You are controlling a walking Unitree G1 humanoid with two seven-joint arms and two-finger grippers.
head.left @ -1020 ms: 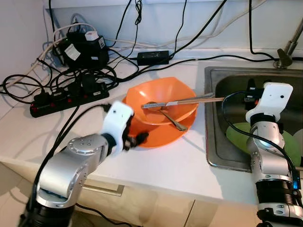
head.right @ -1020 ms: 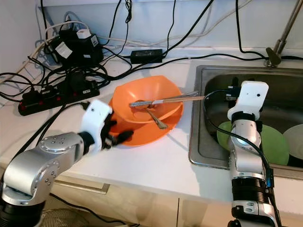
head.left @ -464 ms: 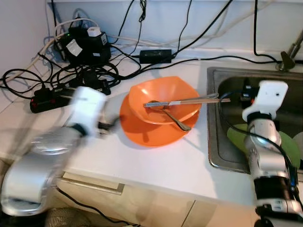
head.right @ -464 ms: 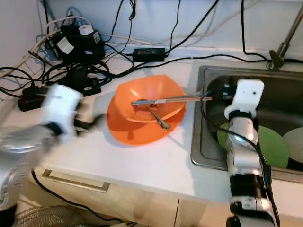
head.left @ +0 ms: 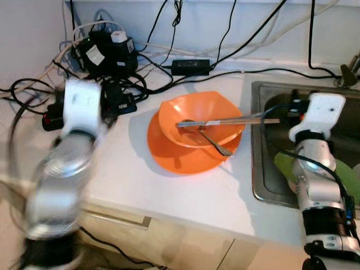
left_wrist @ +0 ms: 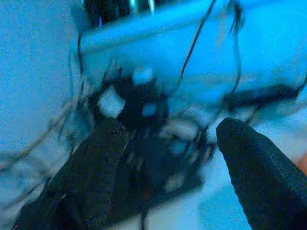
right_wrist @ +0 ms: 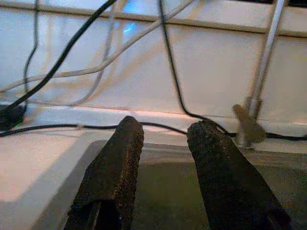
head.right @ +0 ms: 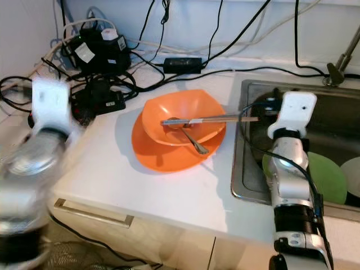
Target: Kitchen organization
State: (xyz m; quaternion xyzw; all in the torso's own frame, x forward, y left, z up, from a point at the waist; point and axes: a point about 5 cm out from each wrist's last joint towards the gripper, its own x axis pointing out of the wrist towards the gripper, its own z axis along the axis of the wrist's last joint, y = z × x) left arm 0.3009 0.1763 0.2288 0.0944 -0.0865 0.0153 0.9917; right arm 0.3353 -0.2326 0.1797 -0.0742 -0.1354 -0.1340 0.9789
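An orange bowl (head.left: pixel 202 115) sits on an orange plate (head.left: pixel 180 160) in the middle of the white counter. A pair of chopsticks (head.left: pixel 236 120) lies across the bowl's rim, and a metal spoon (head.left: pixel 216 146) leans out of the bowl onto the plate. My left arm (head.left: pixel 67 163) is blurred at the left, well clear of the plate, with its white wrist by the power strip. My left gripper (left_wrist: pixel 170 129) is open and empty, facing the cables. My right gripper (right_wrist: pixel 165 127) is open and empty above the sink, facing the back wall.
A power strip (head.left: pixel 112 101), plugs and tangled black cables crowd the counter's back left, with a black adapter (head.left: pixel 190 66) behind the bowl. The steel sink (head.left: pixel 261 185) on the right holds a green plate (head.right: pixel 326 177). A faucet (head.right: pixel 337 67) stands behind it.
My left arm has drawn back from the plate's near edge and swung left and up towards the power strip. The right arm has stayed over the sink. The camera has shifted slightly.
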